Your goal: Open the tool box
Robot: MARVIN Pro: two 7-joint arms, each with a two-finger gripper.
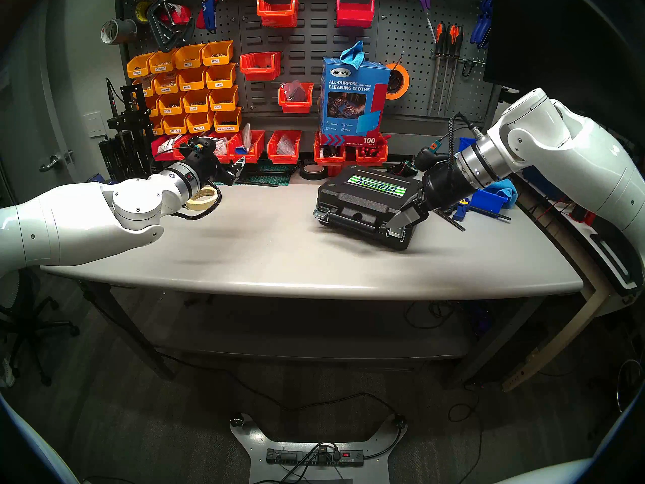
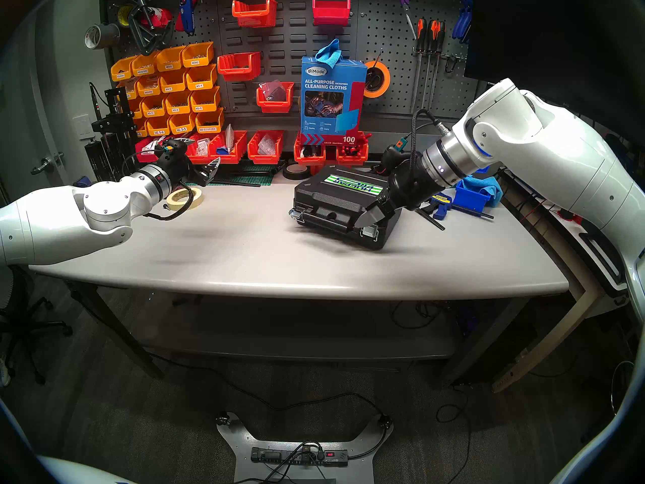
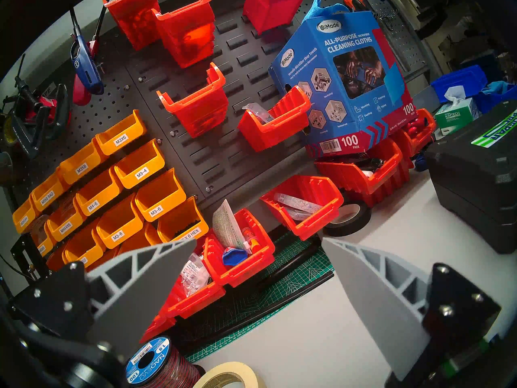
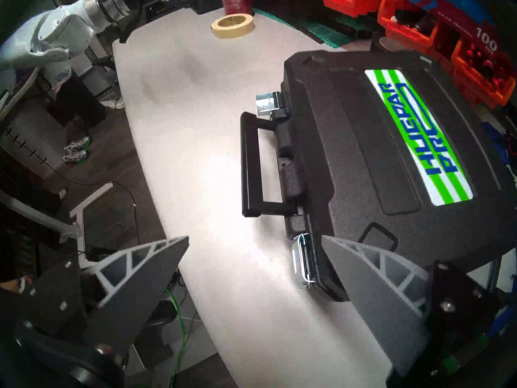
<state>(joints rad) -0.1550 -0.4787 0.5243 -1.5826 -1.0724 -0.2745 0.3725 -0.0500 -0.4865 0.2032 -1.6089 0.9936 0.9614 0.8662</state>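
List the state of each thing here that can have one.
tool box: lid shut, lying flat
far latch: flipped open
near latch: clasped shut
handle: folded out level
left end effector: open, empty
right end effector: open, empty, beside the near latch

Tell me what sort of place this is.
Most likely a workshop or lab workbench: a grey table backed by a pegboard hung with screwdrivers, rows of labelled yellow bins of small hardware, and red bins along the back edge.
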